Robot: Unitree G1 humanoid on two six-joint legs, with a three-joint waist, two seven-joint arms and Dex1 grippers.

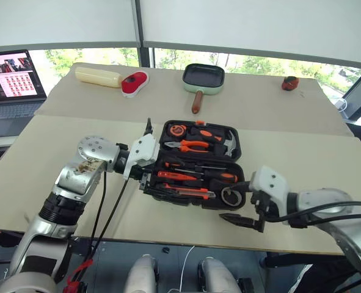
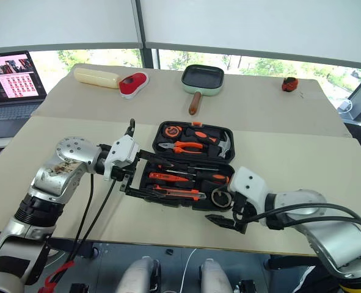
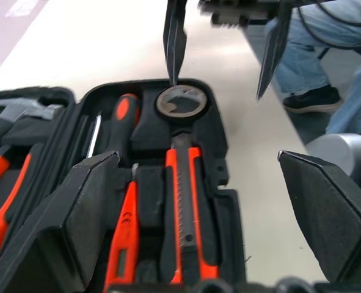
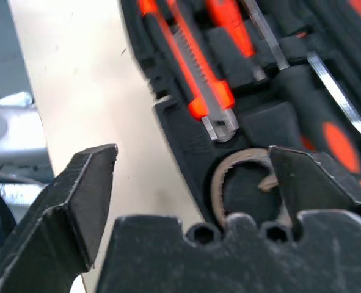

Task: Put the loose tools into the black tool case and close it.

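Note:
The black tool case point(image 1: 240, 162) lies open in the middle of the table, lid flat behind it. Orange-and-black screwdrivers point(image 1: 206, 174), a slim orange tester pen point(image 3: 124, 238) and the utility knife point(image 1: 187, 191) rest in its moulded slots. The pale tape roll point(image 1: 231, 196) sits in the near right corner recess. My left gripper point(image 1: 153, 157) is open at the case's left end, with that end between its fingers. My right gripper point(image 1: 241, 210) is open at the near right corner. One of its fingers point(image 4: 308, 183) is over the tape roll point(image 4: 220, 183), the other is outside the case wall.
At the back of the table lie a green pan point(image 1: 203, 78), a red-and-white oval gadget point(image 1: 134, 82), a pale yellow cylinder point(image 1: 98, 76) and a small red object point(image 1: 290, 83). A laptop point(image 1: 9, 79) stands far left. A person's jeans-clad legs point(image 3: 327, 61) are beyond the table's edge.

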